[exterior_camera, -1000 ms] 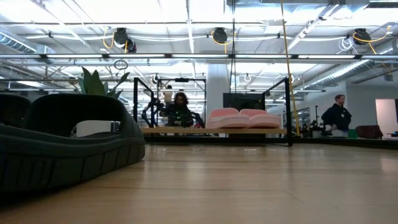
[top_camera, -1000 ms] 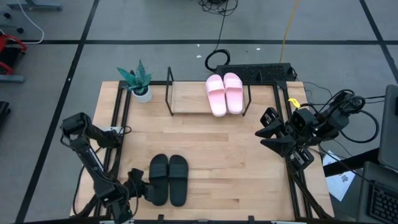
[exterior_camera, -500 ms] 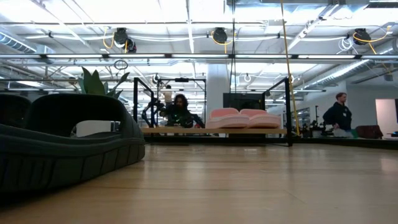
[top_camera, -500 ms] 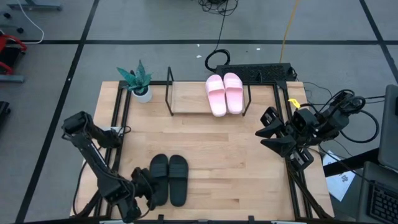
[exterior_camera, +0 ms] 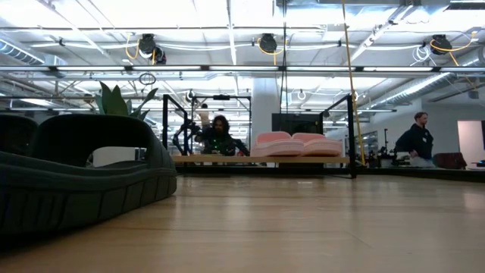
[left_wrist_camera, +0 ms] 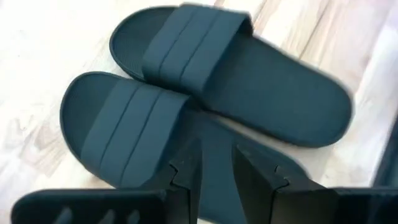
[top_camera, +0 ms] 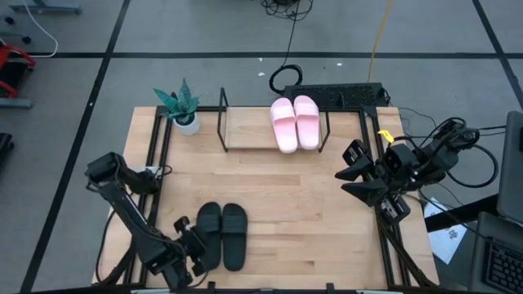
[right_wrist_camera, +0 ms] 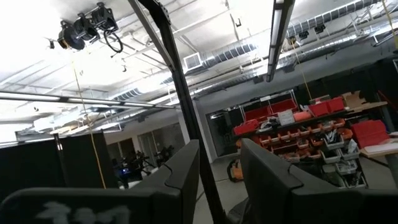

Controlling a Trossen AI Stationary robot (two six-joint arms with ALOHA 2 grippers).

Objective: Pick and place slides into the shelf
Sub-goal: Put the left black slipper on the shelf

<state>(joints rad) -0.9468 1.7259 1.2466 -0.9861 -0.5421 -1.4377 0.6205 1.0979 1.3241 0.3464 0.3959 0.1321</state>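
Table: my light wooden tabletop (top_camera: 310, 204), planks running side to side.
Near edge: black slides (top_camera: 221, 235) lie side by side, directly on the wood, left of centre.
Far edge: the shelf (top_camera: 245, 131) stands at the middle.
Far left corner: a potted plant (top_camera: 182, 106) stands just beside the shelf.
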